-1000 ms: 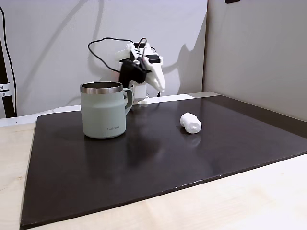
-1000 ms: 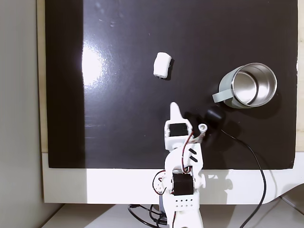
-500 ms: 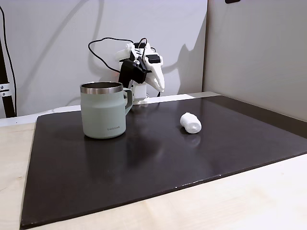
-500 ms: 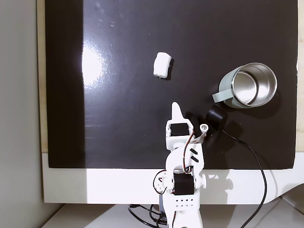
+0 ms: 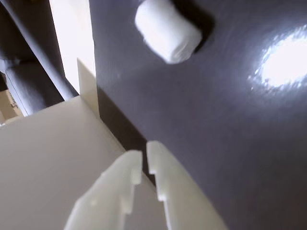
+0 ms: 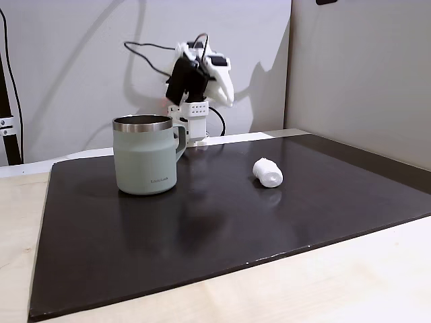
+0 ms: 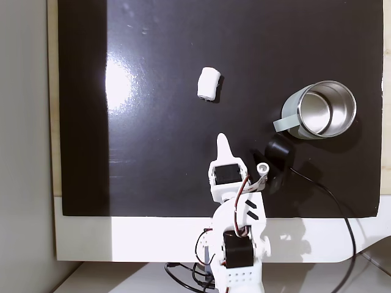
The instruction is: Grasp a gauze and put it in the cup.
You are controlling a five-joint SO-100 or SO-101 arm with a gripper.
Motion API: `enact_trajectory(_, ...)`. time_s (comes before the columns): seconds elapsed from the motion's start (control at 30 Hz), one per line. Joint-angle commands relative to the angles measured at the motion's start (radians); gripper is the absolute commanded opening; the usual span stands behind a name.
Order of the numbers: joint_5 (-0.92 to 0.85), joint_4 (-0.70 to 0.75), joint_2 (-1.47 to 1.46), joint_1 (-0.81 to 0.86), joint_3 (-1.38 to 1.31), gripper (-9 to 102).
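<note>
The gauze is a small white roll lying on its side on the black mat, right of the cup in a fixed view. From above, the gauze lies left of the grey-green, steel-rimmed cup. My gripper hovers near the mat's lower edge, pointing toward the gauze and well short of it. In a fixed view the gripper is raised behind the cup. In the wrist view the gripper is shut with nothing between its fingers, and the gauze lies ahead.
The glossy black mat lies on a pale wooden table. A black cable runs from the black camera beside the gripper across the mat's lower right corner. Walls stand behind and to the right of the mat in a fixed view.
The arm has lifted, carrying the gripper higher above the back of the mat. Gauze and cup have not moved.
</note>
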Motion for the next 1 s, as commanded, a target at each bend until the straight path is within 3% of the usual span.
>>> enact_trajectory(0.0,-0.017,0.046,-0.084,-0.021,-0.198,0)
enact_trajectory(0.53,-0.149,0.339,-0.675,0.002,-0.844,8)
enact_trajectory(0.97,-0.526,0.499,-1.169,0.087,-1.154,20)
